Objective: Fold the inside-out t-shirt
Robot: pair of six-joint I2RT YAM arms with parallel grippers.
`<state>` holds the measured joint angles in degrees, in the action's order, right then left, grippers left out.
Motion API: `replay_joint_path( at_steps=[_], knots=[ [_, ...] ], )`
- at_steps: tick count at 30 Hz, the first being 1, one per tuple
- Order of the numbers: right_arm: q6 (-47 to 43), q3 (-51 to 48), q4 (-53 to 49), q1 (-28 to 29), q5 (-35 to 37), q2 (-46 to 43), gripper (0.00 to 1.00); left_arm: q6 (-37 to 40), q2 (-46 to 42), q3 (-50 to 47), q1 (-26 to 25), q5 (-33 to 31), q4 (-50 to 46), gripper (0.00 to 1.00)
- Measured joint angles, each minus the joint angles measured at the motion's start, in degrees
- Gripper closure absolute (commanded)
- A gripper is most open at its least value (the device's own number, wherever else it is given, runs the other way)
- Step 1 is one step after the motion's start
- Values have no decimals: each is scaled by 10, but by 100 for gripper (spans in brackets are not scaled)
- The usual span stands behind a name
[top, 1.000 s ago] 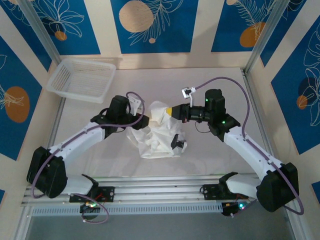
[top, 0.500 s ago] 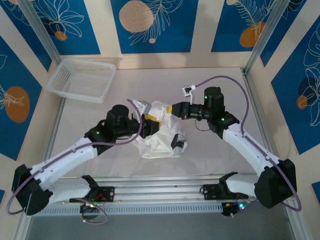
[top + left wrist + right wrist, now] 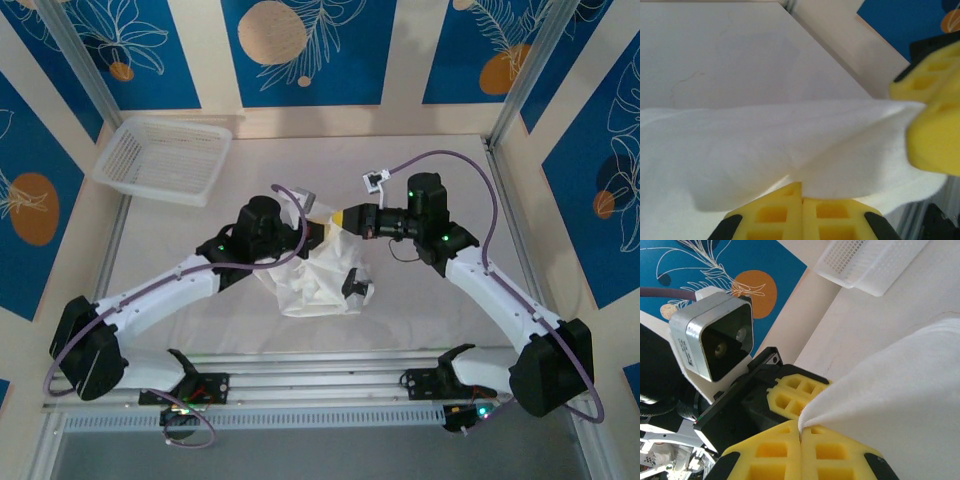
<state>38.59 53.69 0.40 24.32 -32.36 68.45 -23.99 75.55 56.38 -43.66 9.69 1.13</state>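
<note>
The inside-out t-shirt (image 3: 305, 280) lies as a crumpled white heap at mid-table, with one part lifted to its far side. A small dark tag (image 3: 352, 284) shows on the heap's right side. My right gripper (image 3: 343, 219) is shut on the raised cloth; in the right wrist view a point of the t-shirt (image 3: 900, 390) runs into the closed yellow pads of that gripper (image 3: 801, 429). My left gripper (image 3: 320, 232) sits right beside it, its pads pressed together on a fold of the t-shirt (image 3: 765, 145) at the left gripper (image 3: 802, 189). The two grippers nearly touch.
A white mesh basket (image 3: 165, 158) stands at the far left corner of the table (image 3: 430, 300). Metal frame posts rise at both back corners, and aluminium rails (image 3: 320, 365) run along the near edge by the arm bases.
My left arm swung from the heap's left side over to the raised cloth beside the right gripper, and its jaws closed on the fabric. The right arm has barely moved.
</note>
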Motion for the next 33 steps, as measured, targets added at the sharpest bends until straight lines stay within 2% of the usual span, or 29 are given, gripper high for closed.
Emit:
replay_joint_path(
  at_steps=[5, 8, 10, 13, 16, 20, 25, 28, 33],
  knots=[
    [0, 0, 0, 2, 0, 0, 100, 0, 1, 0, 2, -6, 0, 70],
    [0, 0, 0, 6, 0, 0, 100, 4, 5, 0, 2, 6, 6, 65],
    [0, 0, 0, 7, 0, 0, 100, 6, 13, 0, 2, 13, 13, 65],
    [0, 2, -1, 8, 0, 0, 100, 14, 28, 4, 2, 0, 10, 76],
    [0, 7, -2, 8, 2, 0, 100, 21, 43, 7, 4, -24, 7, 100],
    [-2, 14, -35, 4, 29, 1, 100, 18, 38, 14, 8, -34, -14, 100],
    [-45, 65, -129, -41, 89, 59, 99, -15, 10, 94, 21, 4, -125, 100],
    [-58, 97, -156, -66, 65, 106, 88, -26, 12, 156, 26, 43, -188, 100],
    [-53, 95, -160, -68, 68, 89, 69, -47, 17, 155, 30, 85, -240, 100]
  ],
)
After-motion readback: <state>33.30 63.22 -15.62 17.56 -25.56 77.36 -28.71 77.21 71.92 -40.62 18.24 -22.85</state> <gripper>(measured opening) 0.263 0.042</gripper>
